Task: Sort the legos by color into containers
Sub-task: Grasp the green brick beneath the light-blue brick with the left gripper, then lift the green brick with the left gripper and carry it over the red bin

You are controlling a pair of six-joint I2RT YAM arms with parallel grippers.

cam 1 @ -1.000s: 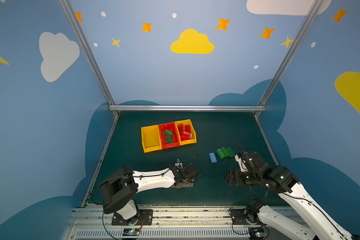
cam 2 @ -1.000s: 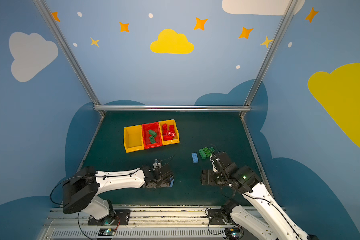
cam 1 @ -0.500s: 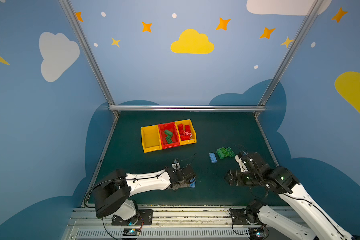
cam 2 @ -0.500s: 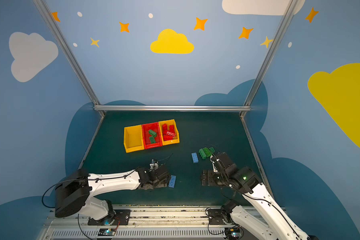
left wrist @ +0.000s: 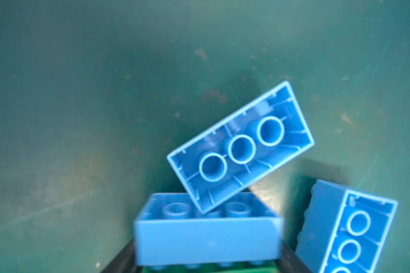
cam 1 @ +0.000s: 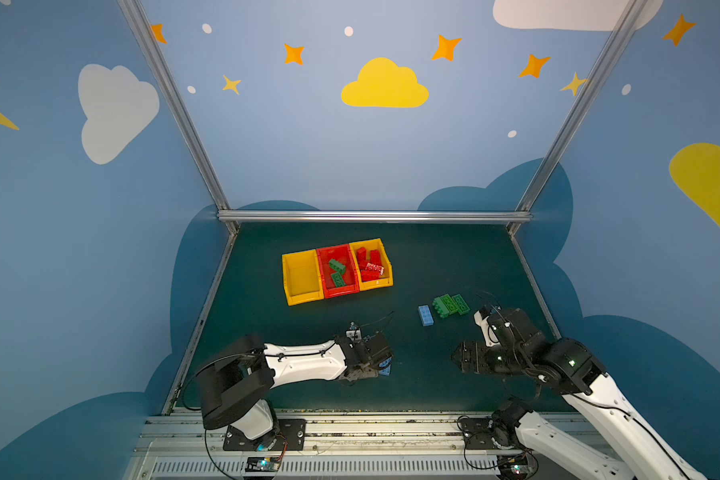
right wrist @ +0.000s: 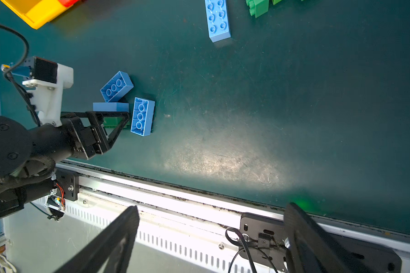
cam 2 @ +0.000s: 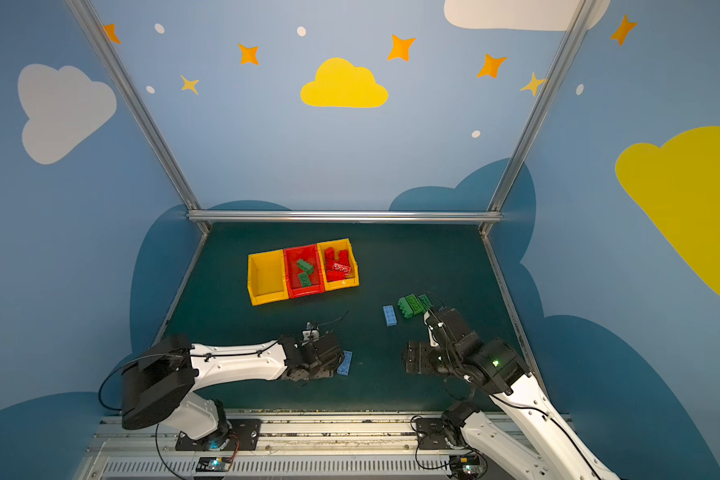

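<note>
Reaching low over the near part of the table [cam 1: 308, 332], left of the middle, my left fingers [left wrist: 122, 263] stand on either side of a light blue brick [left wrist: 207, 231] that sits with its studs towards a green brick [right wrist: 114, 121]. They flank this small stack closely, but I cannot tell whether they press on it.

A second blue brick [left wrist: 240, 146] lies tilted just past my fingertips, hollow underside showing, one corner over the hollow underside of the stacked one. A third blue brick [right wrist: 141, 117] lies upside down just to the right of the stack, apart from it.

My right fingers [right wrist: 118, 236] hang wide apart above the near right of the table, with nothing between them.

Farther off, right of the middle, a fourth blue brick [cam 1: 425, 315] lies flat, studs up, and just to its right sits a cluster of green bricks [cam 1: 449, 305].

The three bins stand in a row toward the far side, left of centre and well apart from both arms. The red middle bin [cam 1: 337, 249] holds loose green bricks [cam 1: 336, 272]. The right yellow bin [cam 1: 375, 284] holds a heap of red bricks [cam 1: 368, 266]. The left yellow bin [cam 1: 302, 297] touches the red one.
</note>
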